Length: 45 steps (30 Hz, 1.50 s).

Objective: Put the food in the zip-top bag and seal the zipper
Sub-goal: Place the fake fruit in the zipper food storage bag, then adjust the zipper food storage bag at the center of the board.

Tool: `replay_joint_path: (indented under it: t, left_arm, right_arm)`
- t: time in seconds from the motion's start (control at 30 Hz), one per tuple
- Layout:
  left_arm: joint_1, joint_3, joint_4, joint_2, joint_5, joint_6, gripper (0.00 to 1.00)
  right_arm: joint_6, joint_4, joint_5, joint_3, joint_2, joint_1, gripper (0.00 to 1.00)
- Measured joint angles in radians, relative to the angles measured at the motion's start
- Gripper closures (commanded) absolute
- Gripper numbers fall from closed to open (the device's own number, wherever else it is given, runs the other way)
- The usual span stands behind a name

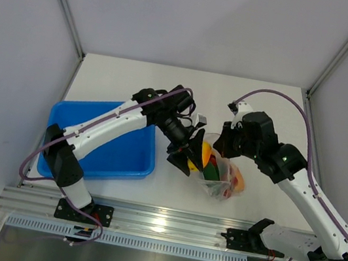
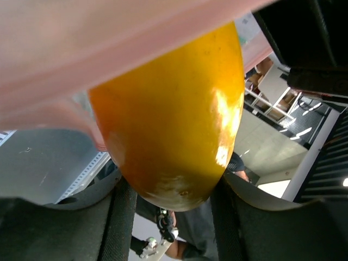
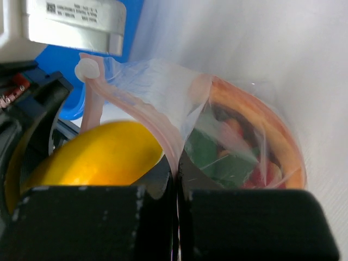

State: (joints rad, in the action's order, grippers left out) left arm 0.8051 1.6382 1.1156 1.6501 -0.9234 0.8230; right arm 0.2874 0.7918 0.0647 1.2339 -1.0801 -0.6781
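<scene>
The clear zip-top bag (image 1: 223,178) lies near the table's front, holding a green piece (image 3: 217,157), red tomatoes and an orange-red wedge (image 3: 283,152). My left gripper (image 1: 191,153) is partly open around the yellow-orange piece (image 2: 174,119), holding it at the bag's mouth; the piece also shows in the right wrist view (image 3: 92,157). My right gripper (image 3: 176,182) is shut on the bag's mouth edge, pinching the pinkish-red zipper (image 3: 157,128) and holding it up. The zipper strip (image 2: 81,65) fills the top of the left wrist view.
A blue plastic tray (image 1: 123,156) sits left of the bag, under my left arm. Grey walls close the sides and back. A metal rail (image 1: 166,222) runs along the near edge.
</scene>
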Motion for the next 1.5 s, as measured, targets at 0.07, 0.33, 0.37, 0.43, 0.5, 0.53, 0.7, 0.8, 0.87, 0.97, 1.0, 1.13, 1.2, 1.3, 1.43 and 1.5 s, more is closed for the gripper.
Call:
replay_joint_path:
  t: [0.07,0.33,0.37,0.43,0.5,0.53,0.7,0.8,0.87,0.97,1.0,1.13,1.2,1.3,1.43,1.5]
  left_arm:
    - [0.018,0.008,0.004,0.005,0.001,0.003,0.31]
    - [0.059,0.03,0.042,-0.009,0.076,-0.004,0.16]
    - [0.059,0.029,0.054,-0.016,0.092,-0.006,0.16]
    - [0.058,0.016,0.072,-0.048,0.138,-0.012,0.17]
    - [0.056,0.001,0.09,-0.096,0.197,-0.011,0.19]
    - [0.056,-0.006,0.1,-0.121,0.225,-0.01,0.19]
    - [0.056,-0.029,0.126,-0.228,0.325,0.001,0.26]
    - [0.062,-0.025,0.127,-0.225,0.356,0.008,0.27]
    - [0.069,-0.016,0.121,-0.197,0.372,0.011,0.29]
    - [0.076,-0.017,0.097,-0.15,0.384,0.032,0.3]
    - [0.077,-0.017,0.081,-0.14,0.388,0.042,0.31]
    - [0.077,-0.019,0.007,-0.134,0.391,0.08,0.31]
    - [0.077,-0.019,-0.028,-0.134,0.39,0.1,0.31]
    - [0.077,-0.029,-0.068,-0.135,0.391,0.124,0.42]
    - [0.078,-0.058,-0.094,-0.135,0.39,0.143,0.69]
    - [0.079,-0.069,-0.1,-0.135,0.389,0.145,0.71]
  right_arm:
    - [0.004,-0.002,0.005,-0.005,0.002,0.0,1.0]
    - [0.003,0.017,-0.007,0.003,-0.005,0.0,1.0]
    - [0.003,0.02,-0.007,0.005,-0.005,0.0,1.0]
    - [0.005,0.026,-0.007,0.009,-0.005,0.0,1.0]
    - [0.009,0.037,-0.007,0.016,-0.005,0.0,1.0]
    - [0.011,0.042,-0.007,0.019,-0.005,0.0,1.0]
    - [0.018,0.09,-0.012,0.066,-0.01,0.0,1.0]
    - [0.018,0.123,-0.014,0.104,-0.02,0.0,1.0]
    - [0.018,0.132,-0.014,0.118,-0.024,0.0,1.0]
    - [0.018,0.15,-0.014,0.14,-0.028,0.0,1.0]
    - [0.018,0.158,-0.014,0.148,-0.032,0.0,1.0]
    - [0.018,0.187,-0.013,0.185,-0.062,0.0,1.0]
    - [0.023,0.188,-0.007,0.189,-0.073,0.0,1.0]
    - [0.037,0.189,0.008,0.19,-0.084,0.0,1.0]
    - [0.061,0.191,0.022,0.198,-0.09,0.0,1.0]
    - [0.073,0.191,0.024,0.201,-0.094,0.0,1.0]
